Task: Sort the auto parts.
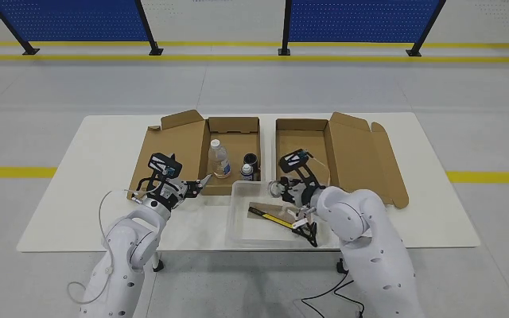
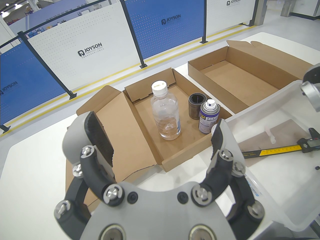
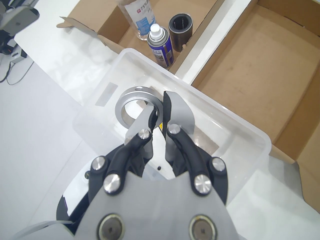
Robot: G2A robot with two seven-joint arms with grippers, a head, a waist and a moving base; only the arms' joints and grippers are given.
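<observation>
A white table (image 1: 87, 151) stands on a pale floor with yellow lines, with blue and white fence panels behind it. Two open cardboard boxes sit side by side towards the far edge of the table. The left box (image 1: 235, 126) holds three upright things: a clear bottle (image 2: 165, 113) with a white cap, a spray can (image 2: 208, 117) with a blue label, and a short black cylinder (image 2: 197, 106) just behind the can. The right box (image 1: 302, 127) lies just beside it, flaps spread open. In front of the two boxes is a clear plastic bin (image 1: 237, 215), and a yellow and black caliper (image 2: 275, 149) lies flat on its bottom.

The right hand (image 3: 160, 111) is clamped on a silver metal ring (image 3: 135, 93), one finger inside the ring and one outside, holding it above the far part of the bin. The left hand (image 2: 155, 121) hangs above the table just in front of the left box and beside the bin, its fingers spread wide apart and holding nothing.
</observation>
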